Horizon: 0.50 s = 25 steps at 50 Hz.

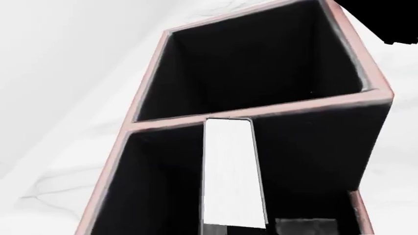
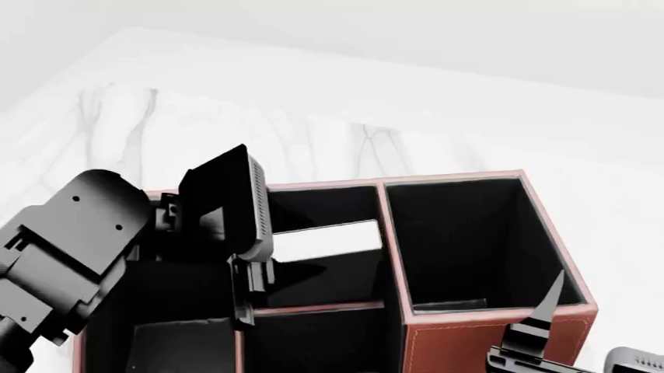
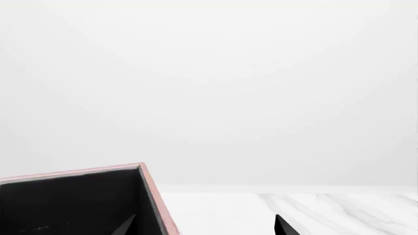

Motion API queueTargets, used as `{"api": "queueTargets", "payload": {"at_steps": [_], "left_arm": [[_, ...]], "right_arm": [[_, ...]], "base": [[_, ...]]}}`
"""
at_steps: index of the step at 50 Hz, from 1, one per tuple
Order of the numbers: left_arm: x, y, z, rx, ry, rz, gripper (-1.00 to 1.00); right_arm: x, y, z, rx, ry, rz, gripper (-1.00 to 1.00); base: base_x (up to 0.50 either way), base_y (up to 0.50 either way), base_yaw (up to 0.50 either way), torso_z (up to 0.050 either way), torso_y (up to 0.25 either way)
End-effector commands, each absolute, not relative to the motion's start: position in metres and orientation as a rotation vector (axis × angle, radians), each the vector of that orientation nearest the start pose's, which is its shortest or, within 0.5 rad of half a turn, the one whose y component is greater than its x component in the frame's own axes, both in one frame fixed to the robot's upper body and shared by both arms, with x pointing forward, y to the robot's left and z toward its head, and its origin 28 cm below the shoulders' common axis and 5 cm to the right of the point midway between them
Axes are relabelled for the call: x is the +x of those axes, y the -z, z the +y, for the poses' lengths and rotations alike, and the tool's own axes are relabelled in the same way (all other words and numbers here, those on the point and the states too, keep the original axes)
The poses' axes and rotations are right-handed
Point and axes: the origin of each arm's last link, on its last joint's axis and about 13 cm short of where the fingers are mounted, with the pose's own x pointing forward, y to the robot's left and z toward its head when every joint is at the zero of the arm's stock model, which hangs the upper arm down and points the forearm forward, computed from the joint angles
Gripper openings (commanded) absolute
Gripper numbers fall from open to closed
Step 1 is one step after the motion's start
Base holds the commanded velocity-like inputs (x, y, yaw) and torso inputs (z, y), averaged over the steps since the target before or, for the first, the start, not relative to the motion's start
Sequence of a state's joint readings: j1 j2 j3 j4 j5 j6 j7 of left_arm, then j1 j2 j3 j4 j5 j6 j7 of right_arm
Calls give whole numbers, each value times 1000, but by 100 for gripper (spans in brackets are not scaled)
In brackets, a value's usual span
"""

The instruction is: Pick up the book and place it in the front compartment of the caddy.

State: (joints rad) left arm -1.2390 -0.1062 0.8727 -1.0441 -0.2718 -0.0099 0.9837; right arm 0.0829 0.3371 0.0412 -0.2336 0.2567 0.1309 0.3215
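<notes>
Head view puts the book (image 2: 330, 239) inside the caddy (image 2: 487, 342), in a middle compartment just left of the big right-hand one, with only its white page edges showing as a pale strip beside your left gripper (image 2: 249, 268). Through the left wrist view the book (image 1: 230, 171) stands on edge, its long axis running from the gripper toward the pink divider rim of the caddy (image 1: 261, 110), its far end almost touching that rim and its page edges facing the camera. You should expect it to be light, stiff and thin, with a smooth cover that could slip, so pinch it across the two flat covers near the spine end rather than on the page block. Your left gripper sits low over that compartment, but its fingertips are hidden behind the wrist body and the book, so you cannot tell whether it grips the book or has let go. Your right gripper (image 2: 539, 326) waits at the caddy's near right corner, jaws seemingly parted in the right wrist view and holding nothing.
</notes>
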Motion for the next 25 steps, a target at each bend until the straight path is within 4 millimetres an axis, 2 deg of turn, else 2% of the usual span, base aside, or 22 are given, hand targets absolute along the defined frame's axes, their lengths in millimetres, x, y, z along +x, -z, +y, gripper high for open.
{"api": "queueTargets", "payload": {"at_steps": [1, 12, 16, 21, 24, 25], "left_arm": [[430, -172, 191, 546, 1185, 176, 100], [430, -170, 200, 509, 1116, 164, 100], [429, -179, 205, 462, 1064, 96, 100], [408, -199, 208, 374, 881, -100, 100], [386, -204, 212, 348, 760, -229, 100], [372, -205, 215, 280, 713, -269, 100]], "right_arm": [[231, -82, -174, -61, 307, -185, 100], [232, -78, -171, -71, 296, -173, 100], [233, -80, -171, -70, 298, -171, 100], [230, -87, -170, -69, 304, -192, 100], [228, -91, -170, -69, 305, -208, 100], [227, -94, -170, -62, 310, -226, 100]], "base": [[0, 0, 0, 0, 0], [0, 0, 0, 0, 0], [0, 0, 0, 0, 0], [0, 0, 0, 0, 0], [0, 0, 0, 0, 0], [0, 0, 0, 0, 0]]}}
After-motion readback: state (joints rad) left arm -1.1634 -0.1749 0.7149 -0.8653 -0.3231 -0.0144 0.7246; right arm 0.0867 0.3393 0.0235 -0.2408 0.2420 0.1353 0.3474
